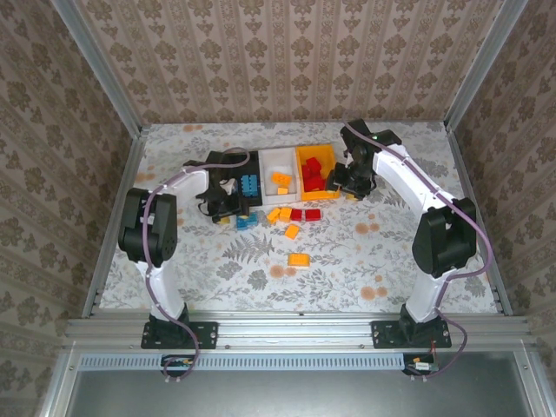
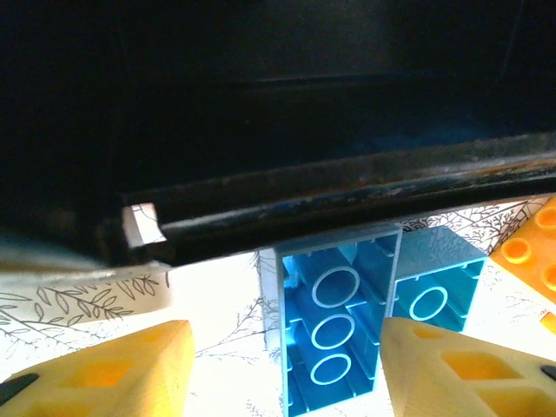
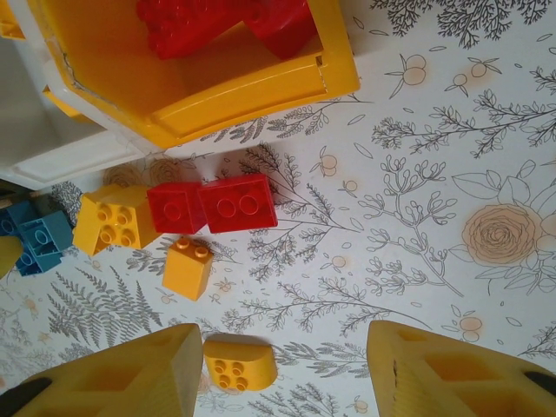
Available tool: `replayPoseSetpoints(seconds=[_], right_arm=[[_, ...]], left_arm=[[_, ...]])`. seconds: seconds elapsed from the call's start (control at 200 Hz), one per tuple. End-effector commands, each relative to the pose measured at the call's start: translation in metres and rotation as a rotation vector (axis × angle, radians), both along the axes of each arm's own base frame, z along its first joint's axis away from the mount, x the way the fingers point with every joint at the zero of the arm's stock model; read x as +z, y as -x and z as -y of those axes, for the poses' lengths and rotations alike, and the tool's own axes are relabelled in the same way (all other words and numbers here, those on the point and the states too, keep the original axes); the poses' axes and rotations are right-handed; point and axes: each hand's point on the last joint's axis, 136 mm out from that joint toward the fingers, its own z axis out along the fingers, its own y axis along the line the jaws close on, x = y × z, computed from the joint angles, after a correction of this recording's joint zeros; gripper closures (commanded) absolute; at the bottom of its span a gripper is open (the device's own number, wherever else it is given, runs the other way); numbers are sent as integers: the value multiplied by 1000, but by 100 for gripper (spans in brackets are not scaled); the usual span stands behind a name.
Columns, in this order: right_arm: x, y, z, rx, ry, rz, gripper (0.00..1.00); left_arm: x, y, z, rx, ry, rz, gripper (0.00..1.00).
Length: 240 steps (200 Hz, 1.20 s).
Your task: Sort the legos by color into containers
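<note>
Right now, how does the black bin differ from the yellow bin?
The black bin sits at the left end of the row, the yellow bin at the right end. The black bin holds blue bricks, the yellow bin red bricks. Both are open, rectangular and flank the white bin.

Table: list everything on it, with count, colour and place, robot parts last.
containers: three, black, white, orange-yellow, joined in a row mid-table.
binned legos: count unclear; blue in black, orange in white, red in orange-yellow.
loose blue legos: two, just before the black container.
loose red legos: two, before the white and orange-yellow containers.
loose orange legos: about four, before the containers.
left gripper: one, open, yellow fingers either side of a loose blue lego.
right gripper: one, open, empty, over the table.
</note>
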Motion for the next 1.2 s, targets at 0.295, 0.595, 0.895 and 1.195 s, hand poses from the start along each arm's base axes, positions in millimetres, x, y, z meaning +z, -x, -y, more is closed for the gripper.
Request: replayPoseSetpoints(seconds=[0.295, 0.595, 0.895, 1.195], right_arm=[[-2, -5, -15, 11, -38, 1, 46], [-3, -2, -19, 14, -33, 2, 47], [-4, 1, -21, 14, -26, 5, 47], [-7, 5, -26, 23, -16, -1, 47]], left_arm=[[-11, 34, -21, -40, -69, -74, 62], [2, 35, -21, -52, -39, -53, 81], [32, 36, -23, -40, 7, -17, 83], [80, 23, -23, 6, 98, 61, 83]])
